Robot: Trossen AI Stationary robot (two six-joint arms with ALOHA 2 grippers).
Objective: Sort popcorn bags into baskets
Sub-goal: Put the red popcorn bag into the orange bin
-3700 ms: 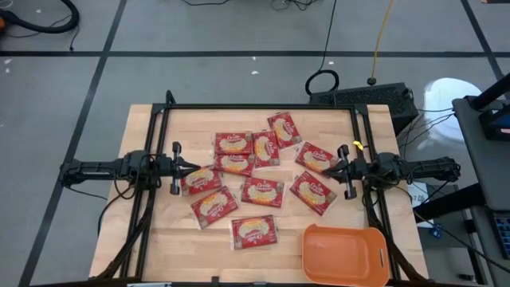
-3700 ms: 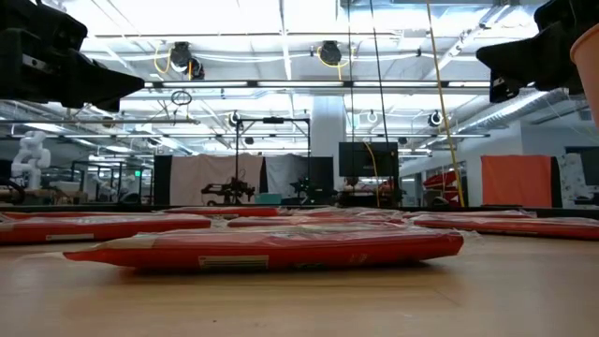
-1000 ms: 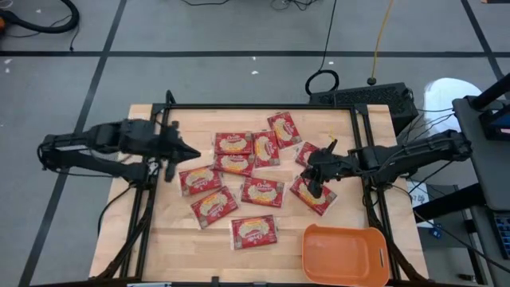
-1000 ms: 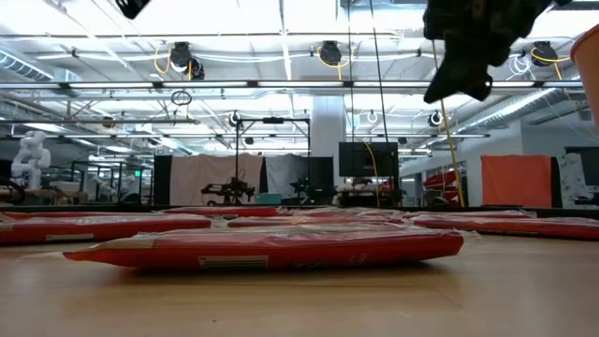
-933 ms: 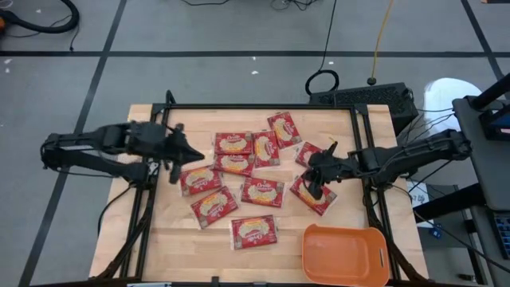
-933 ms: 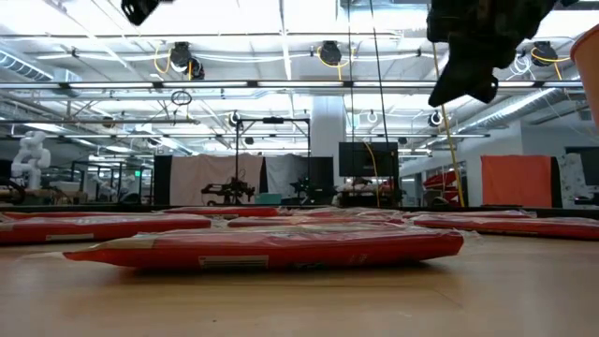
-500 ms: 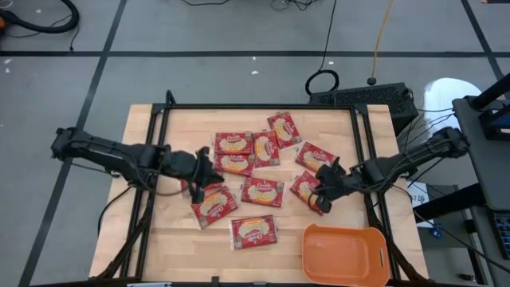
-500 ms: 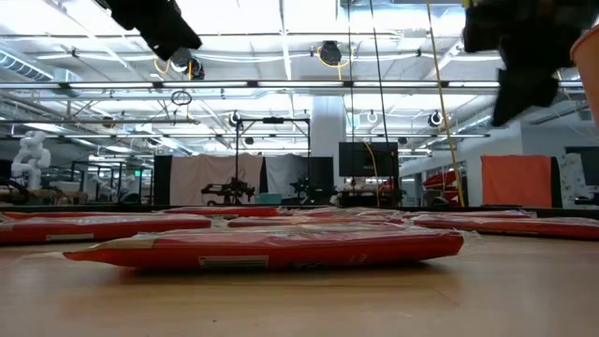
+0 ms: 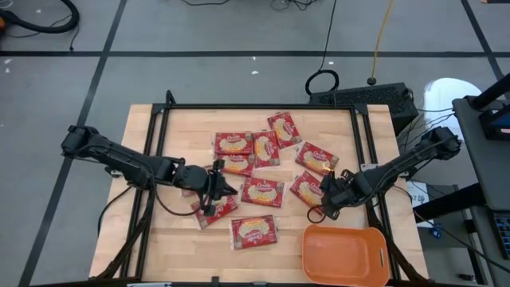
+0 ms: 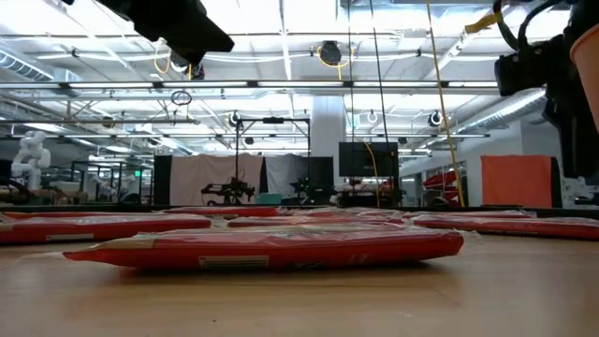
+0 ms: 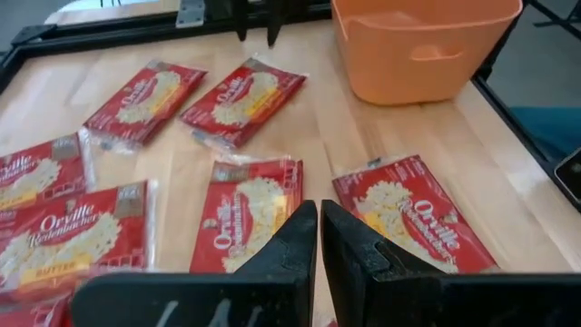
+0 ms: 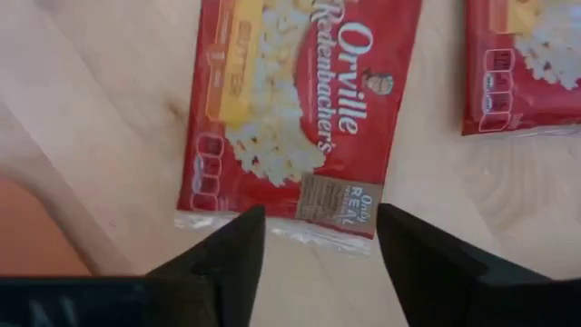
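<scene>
Both arms have swung in from the table's sides toward its middle; the left gripper [image 9: 213, 191], jaws nearly closed and empty, hovers over the popcorn bags [image 9: 256, 191]; the right gripper [image 12: 313, 238], jaws wide, sits above 1 bag's edge [image 12: 304, 109]; the orange basket [image 9: 344, 255] holds nothing, so all 10 bags remain unsorted

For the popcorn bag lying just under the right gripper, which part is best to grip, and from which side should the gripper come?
Judging by its pose, take the popcorn bag by its clear sealed short edge, coming from above. It lies flat on the table, so only an edge offers purchase. The right gripper already hangs open astride that edge.
</scene>
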